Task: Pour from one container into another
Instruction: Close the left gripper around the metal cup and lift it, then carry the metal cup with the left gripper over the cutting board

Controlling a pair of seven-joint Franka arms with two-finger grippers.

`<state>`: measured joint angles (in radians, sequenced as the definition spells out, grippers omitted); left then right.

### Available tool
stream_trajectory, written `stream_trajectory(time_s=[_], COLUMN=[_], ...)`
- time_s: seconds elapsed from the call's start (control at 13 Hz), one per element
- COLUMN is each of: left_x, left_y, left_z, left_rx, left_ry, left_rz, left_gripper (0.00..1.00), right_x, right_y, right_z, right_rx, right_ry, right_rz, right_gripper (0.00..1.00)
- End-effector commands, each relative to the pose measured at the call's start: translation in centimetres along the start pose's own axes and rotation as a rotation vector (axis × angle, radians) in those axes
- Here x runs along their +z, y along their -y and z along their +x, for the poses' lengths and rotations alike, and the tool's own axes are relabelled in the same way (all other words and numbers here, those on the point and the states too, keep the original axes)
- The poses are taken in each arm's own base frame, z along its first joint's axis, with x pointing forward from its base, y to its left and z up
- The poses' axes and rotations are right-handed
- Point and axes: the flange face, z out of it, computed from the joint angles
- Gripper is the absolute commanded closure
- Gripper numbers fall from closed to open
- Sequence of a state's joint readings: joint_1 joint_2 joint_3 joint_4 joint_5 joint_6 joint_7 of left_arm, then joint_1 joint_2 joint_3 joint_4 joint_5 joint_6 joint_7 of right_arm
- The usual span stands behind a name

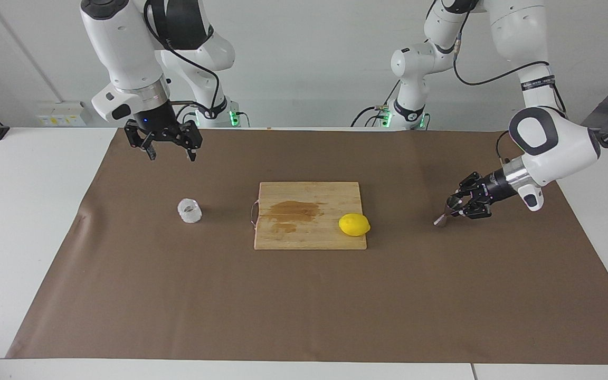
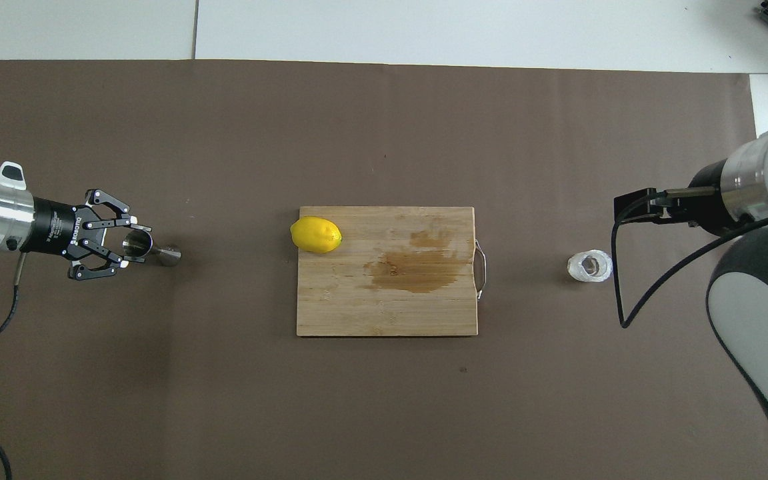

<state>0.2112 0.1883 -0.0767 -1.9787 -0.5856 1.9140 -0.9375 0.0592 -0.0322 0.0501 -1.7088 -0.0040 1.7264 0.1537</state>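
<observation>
Left gripper [image 2: 132, 246] clamps the steel jigger [image 2: 149, 247] at nine o'clock from the cutting board [image 2: 387, 320]; slick metal, probably light, best pinched near its upper cone. Fragile glass cup [image 2: 589, 266] sits at three o'clock, right gripper [image 1: 169, 149] spread wide above the mat.

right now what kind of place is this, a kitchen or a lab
Most likely a robotics lab staged as a kitchen or bar counter: two robot arms at a white table covered in brown paper, with a cutting board, lemon and steel jigger.
</observation>
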Motion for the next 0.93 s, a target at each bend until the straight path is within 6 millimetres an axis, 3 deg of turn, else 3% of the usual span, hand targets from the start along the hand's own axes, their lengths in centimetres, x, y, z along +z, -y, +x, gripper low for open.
stream_trajectory(time_s=[0.0, 0.15, 0.31, 0.54, 0.62, 0.85], left_x=[-1.6, -2.6, -4.0, -3.5, -2.9, 0.1], left_y=[-0.7, -1.8, -2.9, -4.3, -5.0, -6.4], left_z=[-0.7, -1.9, -4.6, -10.5, -13.3, -21.2], left_rx=[0.007, 0.021, -0.019, -0.017, -0.015, -0.029], left_ry=[0.006, 0.021, 0.038, 0.045, 0.041, 0.064], left_rz=[0.011, 0.022, 0.049, 0.081, 0.086, 0.088], left_gripper=[1.00, 1.00, 1.00, 1.00, 1.00, 1.00], right_x=[-0.3, -0.3, -0.3, -0.3, -0.3, -0.3], right_y=[0.1, 0.1, 0.0, 0.0, 0.1, 0.1], right_z=[-0.5, -0.5, -0.6, -0.6, -0.5, -0.5], right_rx=[0.019, 0.019, 0.019, 0.019, 0.019, 0.019], right_ry=[0.009, 0.009, 0.007, 0.007, 0.009, 0.009], right_rz=[0.020, 0.020, 0.020, 0.020, 0.020, 0.020], right_gripper=[0.00, 0.00, 0.00, 0.00, 0.00, 0.00])
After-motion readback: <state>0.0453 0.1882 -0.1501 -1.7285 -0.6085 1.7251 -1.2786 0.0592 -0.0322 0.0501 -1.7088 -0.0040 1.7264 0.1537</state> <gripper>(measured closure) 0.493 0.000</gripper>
